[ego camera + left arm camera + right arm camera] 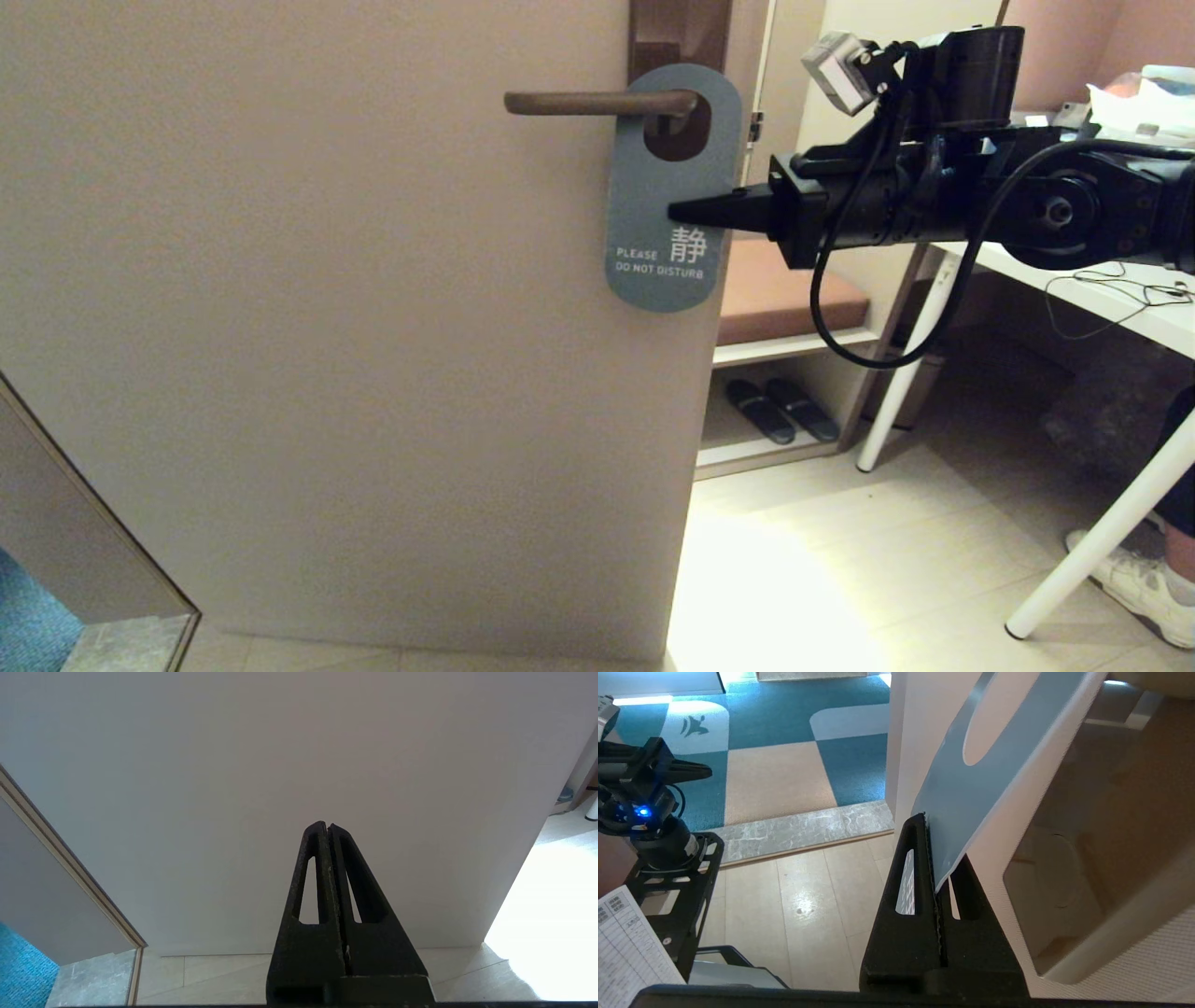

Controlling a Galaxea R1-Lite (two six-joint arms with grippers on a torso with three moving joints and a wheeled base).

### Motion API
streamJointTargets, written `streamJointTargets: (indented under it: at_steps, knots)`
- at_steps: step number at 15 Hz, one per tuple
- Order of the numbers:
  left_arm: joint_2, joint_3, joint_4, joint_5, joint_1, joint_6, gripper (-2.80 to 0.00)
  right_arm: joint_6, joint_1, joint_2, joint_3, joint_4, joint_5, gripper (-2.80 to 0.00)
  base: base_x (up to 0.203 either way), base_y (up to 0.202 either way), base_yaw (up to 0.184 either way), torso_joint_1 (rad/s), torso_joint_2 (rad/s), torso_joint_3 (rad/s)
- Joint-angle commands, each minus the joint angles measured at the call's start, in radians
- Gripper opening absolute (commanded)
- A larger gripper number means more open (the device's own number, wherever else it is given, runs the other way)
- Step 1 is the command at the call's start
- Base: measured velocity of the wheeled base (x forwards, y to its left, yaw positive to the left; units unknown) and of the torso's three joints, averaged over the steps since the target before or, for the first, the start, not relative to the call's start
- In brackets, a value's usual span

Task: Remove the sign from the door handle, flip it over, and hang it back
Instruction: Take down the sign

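The sign (653, 187) hangs by its round hole on the door handle (579, 103), a dark-brown lever on a brown backplate (677, 33). Its blue-grey "PLEASE DO NOT DISTURB" face is towards me. My right gripper (677, 212) reaches in from the right and is shut on the sign's right edge at mid height. In the right wrist view the sign (971, 788) sits clamped between the fingers (917, 858). My left gripper (327, 826) is shut and empty, parked low in front of the door (280, 765), outside the head view.
The door's free edge (695, 420) stands just under the sign. To the right are a white desk (1120, 308) with a slanted leg (896, 373), a low shelf with slippers (780, 411) and a person's shoe (1134, 583). The door frame (93, 485) is at lower left.
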Motion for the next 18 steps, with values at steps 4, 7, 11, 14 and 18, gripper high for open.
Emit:
streamJointTargets:
  at_steps: [4, 7, 11, 14, 18]
  knots:
    - [0.0, 0.0, 0.0, 0.0, 0.0, 0.0, -2.8, 0.0, 0.048, -0.001, 0.004, -0.018, -0.082, -2.8, 0.0, 0.0, 0.0, 0.0, 0.0, 0.0]
    - [0.0, 0.0, 0.0, 0.0, 0.0, 0.0, -2.8, 0.003, 0.074, 0.0, 0.013, -0.039, -0.183, -2.8, 0.0, 0.0, 0.0, 0.0, 0.0, 0.0]
    - [0.0, 0.0, 0.0, 0.0, 0.0, 0.0, -2.8, 0.02, 0.092, -0.007, 0.02, -0.037, -0.279, -2.8, 0.0, 0.0, 0.0, 0.0, 0.0, 0.0]
    - [0.0, 0.0, 0.0, 0.0, 0.0, 0.0, -2.8, 0.106, 0.129, -0.021, 0.028, -0.037, -0.411, -2.8, 0.0, 0.0, 0.0, 0.0, 0.0, 0.0]
    - [0.0, 0.0, 0.0, 0.0, 0.0, 0.0, -2.8, 0.16, 0.164, -0.03, 0.034, -0.037, -0.519, -2.8, 0.0, 0.0, 0.0, 0.0, 0.0, 0.0]
